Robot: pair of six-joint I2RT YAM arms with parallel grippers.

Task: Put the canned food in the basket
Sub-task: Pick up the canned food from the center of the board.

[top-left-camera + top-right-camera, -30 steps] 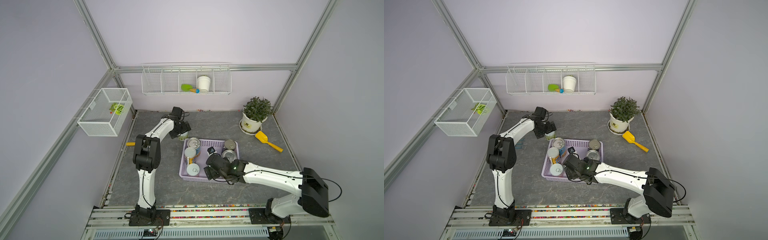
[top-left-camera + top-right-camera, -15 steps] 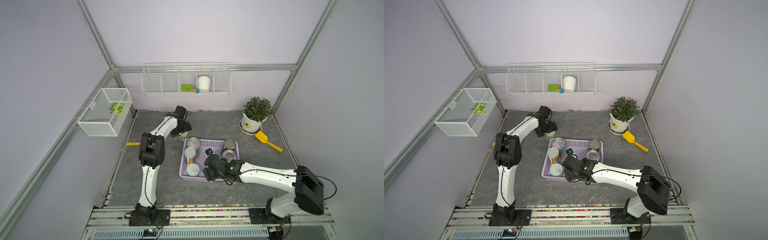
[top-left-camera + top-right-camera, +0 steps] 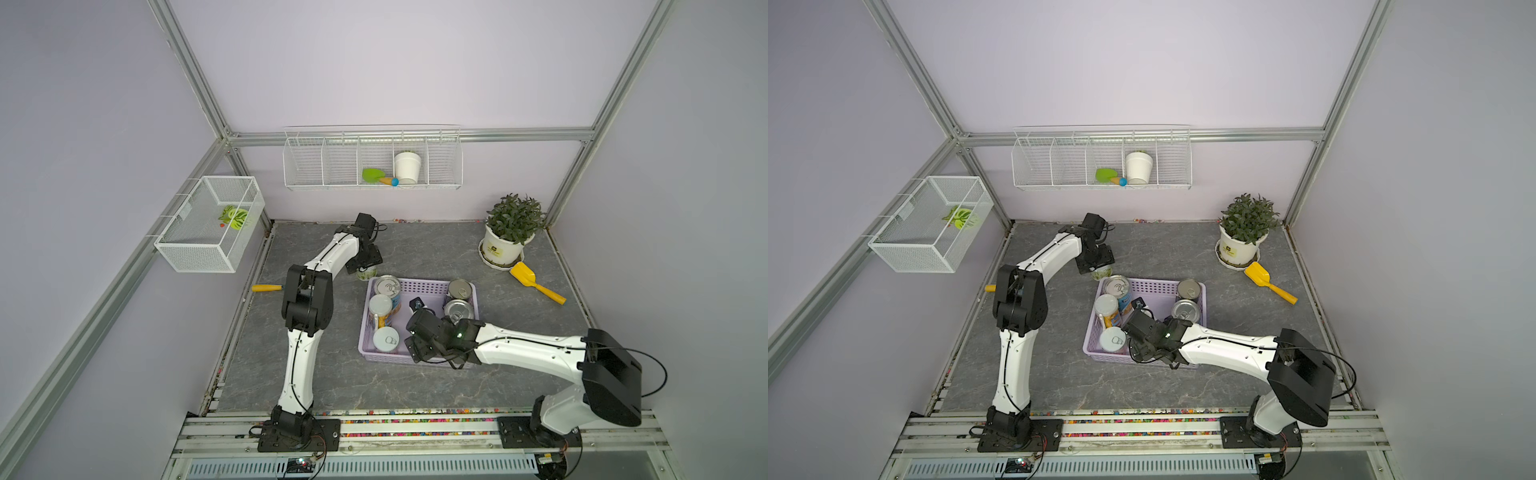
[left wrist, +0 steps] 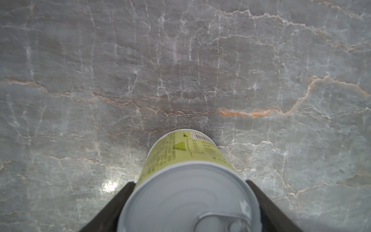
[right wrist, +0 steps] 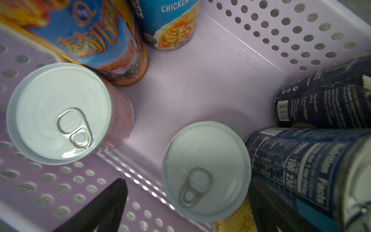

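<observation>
A green-labelled can (image 4: 180, 152) with a pale pull-tab lid stands on the grey tabletop just outside the far left corner of the lavender basket (image 3: 419, 285). My left gripper (image 4: 189, 182) is shut on this can (image 3: 367, 273), a finger against each side. Several cans stand inside the basket (image 5: 281, 30): a blue one (image 3: 387, 286), pale-lidded ones (image 3: 385, 338) and dark ones (image 3: 458, 309). My right gripper (image 5: 186, 180) hangs open low over the basket's near side. A pale-lidded can (image 5: 206, 170) stands between its fingers, with a gap on one side.
A potted plant (image 3: 513, 232) and a yellow scoop (image 3: 536, 282) sit at the back right. An orange handle (image 3: 266, 287) lies by the left edge. Two white wire baskets (image 3: 372, 160) (image 3: 208, 224) hang on the walls.
My left gripper has closed from wide open onto the green-labelled can, and its elbow has swung right. The right arm has shifted slightly left over the basket and stayed open.
</observation>
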